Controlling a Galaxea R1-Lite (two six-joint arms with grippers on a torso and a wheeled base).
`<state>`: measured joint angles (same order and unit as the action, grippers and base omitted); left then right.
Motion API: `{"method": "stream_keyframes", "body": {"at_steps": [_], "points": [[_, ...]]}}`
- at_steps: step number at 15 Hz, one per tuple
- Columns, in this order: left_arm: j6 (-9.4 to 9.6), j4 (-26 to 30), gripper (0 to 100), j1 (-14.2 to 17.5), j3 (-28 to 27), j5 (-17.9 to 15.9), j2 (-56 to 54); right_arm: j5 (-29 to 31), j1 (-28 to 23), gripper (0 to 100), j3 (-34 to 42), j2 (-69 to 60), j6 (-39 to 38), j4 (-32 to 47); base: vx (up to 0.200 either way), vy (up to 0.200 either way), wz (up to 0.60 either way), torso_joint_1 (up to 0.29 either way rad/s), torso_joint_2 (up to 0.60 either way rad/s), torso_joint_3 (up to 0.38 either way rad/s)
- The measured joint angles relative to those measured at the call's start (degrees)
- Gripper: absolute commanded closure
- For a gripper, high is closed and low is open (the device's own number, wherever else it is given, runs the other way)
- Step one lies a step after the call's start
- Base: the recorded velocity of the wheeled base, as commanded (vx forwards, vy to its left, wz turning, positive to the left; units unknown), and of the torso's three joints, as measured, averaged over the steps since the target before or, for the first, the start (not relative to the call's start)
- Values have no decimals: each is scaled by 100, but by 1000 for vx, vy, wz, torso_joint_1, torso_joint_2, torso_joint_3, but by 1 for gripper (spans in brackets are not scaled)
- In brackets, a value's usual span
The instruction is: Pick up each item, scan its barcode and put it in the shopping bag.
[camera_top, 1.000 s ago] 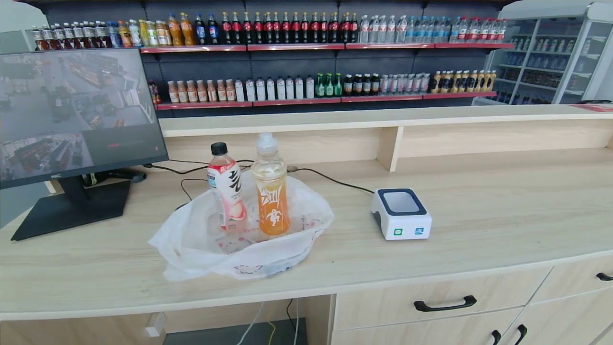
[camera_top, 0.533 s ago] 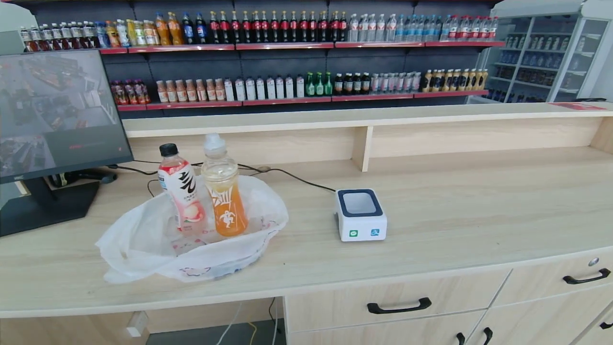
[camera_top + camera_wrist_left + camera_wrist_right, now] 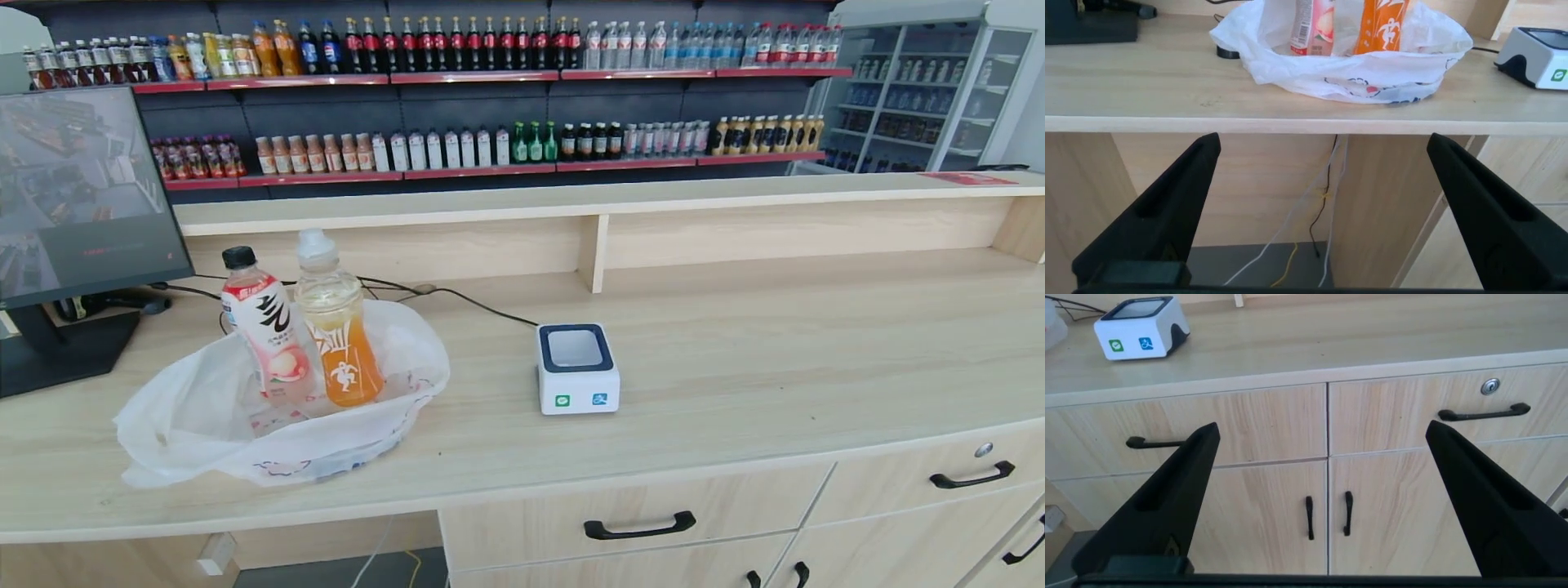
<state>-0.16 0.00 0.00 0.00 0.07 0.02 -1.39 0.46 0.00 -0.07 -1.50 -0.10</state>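
Left gripper [image 3: 1323, 140] spread wide, empty, facing counter [image 3: 1143, 90] edge. Shopping bag [image 3: 1290, 69] at twelve o'clock, pink bottle [image 3: 1310, 18], orange bottle [image 3: 1386, 20] inside. Scanner [image 3: 1539, 59] at two o'clock.

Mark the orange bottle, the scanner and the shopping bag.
orange bottle [image 3: 341, 363]: head view, orange label.
scanner [image 3: 578, 390]: head view, white front face.
shopping bag [image 3: 188, 408]: head view, bare left wall.

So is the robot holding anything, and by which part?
Nothing. The left end effector and the right end effector are both open and empty.
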Motion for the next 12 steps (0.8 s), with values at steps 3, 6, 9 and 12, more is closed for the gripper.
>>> {"method": "stream_keyframes", "body": {"at_steps": [3, 6, 9, 12], "points": [[0, 0, 0, 0, 0, 0, 0, 0, -2, 0, 0, 0, 2, 0, 0, 0, 0, 0, 0, 0], [0, 0, 0, 0, 0, 0, 0, 0, -6, 0, 0, 0, 2, 0, 0, 0, 0, 0, 0, 0], [0, 0, 0, 0, 0, -2, 0, 0, -6, 0, 0, 0, 0, 0, 0, 0, 0, 0, 0, 0], [-5, 0, 0, 0, 0, 0, 0, 0, -6, 0, 0, 0, 0, -4, 0, 0, 0, 0, 0, 0]]}}
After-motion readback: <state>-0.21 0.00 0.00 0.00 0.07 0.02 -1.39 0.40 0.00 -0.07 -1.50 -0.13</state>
